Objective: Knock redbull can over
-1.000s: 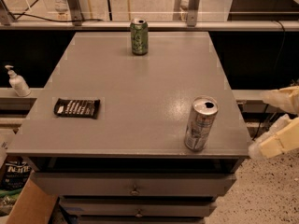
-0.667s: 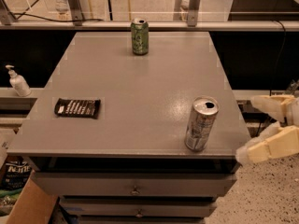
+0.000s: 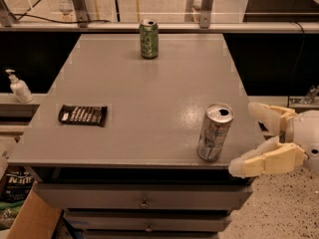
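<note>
redbull can (image 3: 215, 132): upright, near front-right corner of grey table (image 3: 149, 98) | gripper (image 3: 247, 139): just right of can, fingers spread, holding nothing | green can (image 3: 149, 39): upright, far edge

You're looking at what seems to be an office or lab workspace. The grey desk (image 3: 149, 108) has plain drawers (image 3: 144, 195) with small knobs beneath it, and it stands on a speckled hard floor (image 3: 281, 210). Behind it runs a rail with metal posts (image 3: 77, 4) and glass panels. A pump bottle (image 3: 20, 87) sits on a ledge to the left, with a cardboard box (image 3: 30, 218) below. Your hand (image 3: 242, 139), fingers spread apart, hangs just off the desk's right front corner.
</note>
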